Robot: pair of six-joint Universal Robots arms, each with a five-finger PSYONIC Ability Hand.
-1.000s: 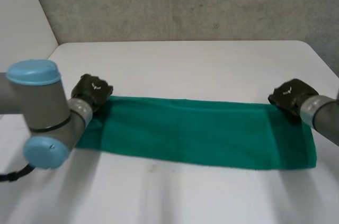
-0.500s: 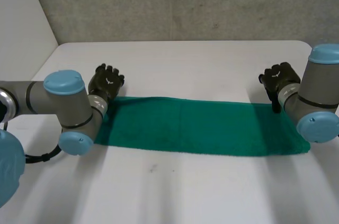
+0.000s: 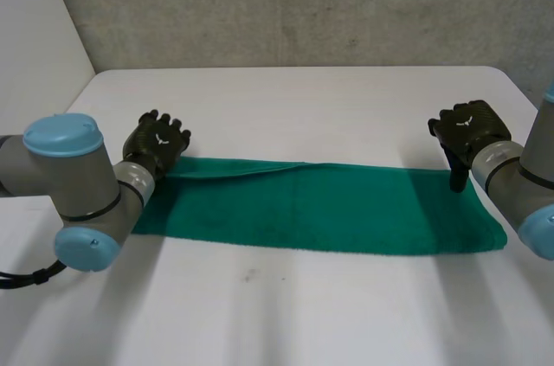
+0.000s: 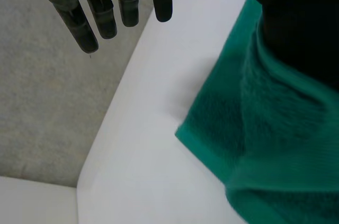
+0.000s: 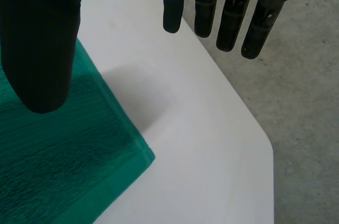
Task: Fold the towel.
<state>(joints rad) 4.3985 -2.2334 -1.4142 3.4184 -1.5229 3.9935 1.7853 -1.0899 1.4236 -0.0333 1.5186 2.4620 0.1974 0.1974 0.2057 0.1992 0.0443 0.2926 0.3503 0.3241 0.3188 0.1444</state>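
- Lying flat as a long green strip on the white counter [image 3: 303,98], the towel [image 3: 320,210] reaches from one hand to the other.
- The left hand [image 3: 157,141] sits at the towel's far corner on its own side.
- Its fingers [image 4: 105,17] are straight and slightly spread, reaching past the cloth's corner over bare counter and pinching nothing.
- Its thumb [image 4: 302,28] is over the towel, well apart from the fingers, and the cloth rises in a low ridge beside it.
- The right hand [image 3: 467,126] is at the opposite far corner.
- Its fingers [image 5: 231,23] are straight and side by side, out beyond the towel's edge, holding nothing.
- Its thumb [image 5: 39,49] is above the cloth; I cannot tell whether it touches it. The towel's edge runs between thumb and fingers.
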